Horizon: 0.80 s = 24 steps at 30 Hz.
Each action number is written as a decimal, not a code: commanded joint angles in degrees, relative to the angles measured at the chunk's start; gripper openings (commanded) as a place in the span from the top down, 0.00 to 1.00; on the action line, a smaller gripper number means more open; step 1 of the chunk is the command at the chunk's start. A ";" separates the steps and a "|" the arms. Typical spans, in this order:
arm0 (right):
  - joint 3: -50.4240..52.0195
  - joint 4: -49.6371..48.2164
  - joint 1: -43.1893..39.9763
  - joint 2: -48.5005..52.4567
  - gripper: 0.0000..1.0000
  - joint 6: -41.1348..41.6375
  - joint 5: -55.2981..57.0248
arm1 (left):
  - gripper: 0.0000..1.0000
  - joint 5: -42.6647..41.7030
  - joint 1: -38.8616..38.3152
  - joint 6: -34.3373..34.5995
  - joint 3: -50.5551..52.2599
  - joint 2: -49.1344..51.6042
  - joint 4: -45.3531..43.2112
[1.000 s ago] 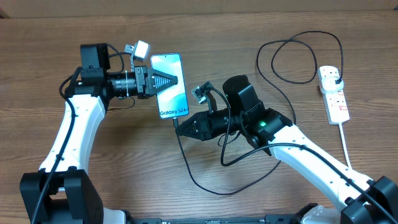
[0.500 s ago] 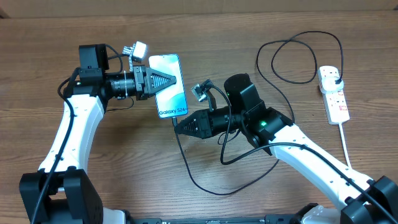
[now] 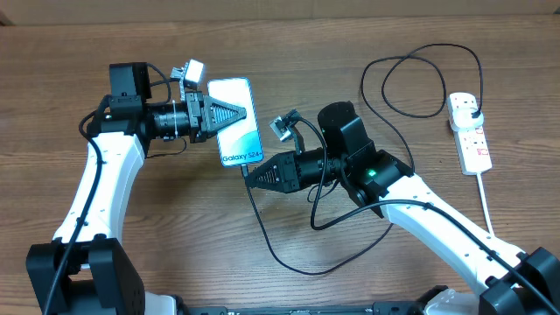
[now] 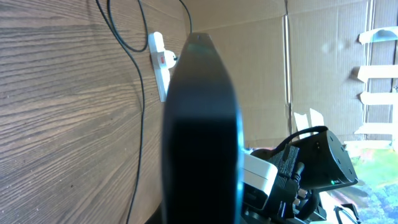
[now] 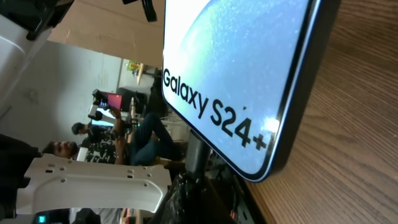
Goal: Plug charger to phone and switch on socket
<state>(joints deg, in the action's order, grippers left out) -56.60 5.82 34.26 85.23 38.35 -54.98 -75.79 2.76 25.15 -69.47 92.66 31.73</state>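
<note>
One phone (image 3: 239,144) sits clamped in the left gripper (image 3: 238,112) above the table (image 3: 184,236), the right gripper (image 3: 252,178) just below the phone pinching the charger (image 3: 261,229) tip, the socket (image 3: 470,131) well right of the phone.

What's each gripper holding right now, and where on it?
Left gripper clamps the phone across its middle, one finger over the screen. Right gripper pinches the charger at its connector end, by the phone's bottom edge.
</note>
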 commanded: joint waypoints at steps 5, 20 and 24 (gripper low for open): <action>-1.55 -4.11 -2.86 -0.68 0.96 0.33 7.82 | 0.96 -3.17 -2.03 -2.21 0.33 -0.02 1.31; -1.55 -2.25 -9.05 -0.68 0.35 -4.42 0.22 | 0.96 -1.11 -2.03 -3.58 0.33 -0.02 0.79; -1.55 2.05 -9.27 -0.68 0.29 -9.16 -0.15 | 0.96 -1.09 -2.03 -5.07 0.33 -0.02 0.76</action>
<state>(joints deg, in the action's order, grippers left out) -56.84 6.74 25.26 85.03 34.11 -53.93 -74.96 0.73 22.39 -69.17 92.92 32.71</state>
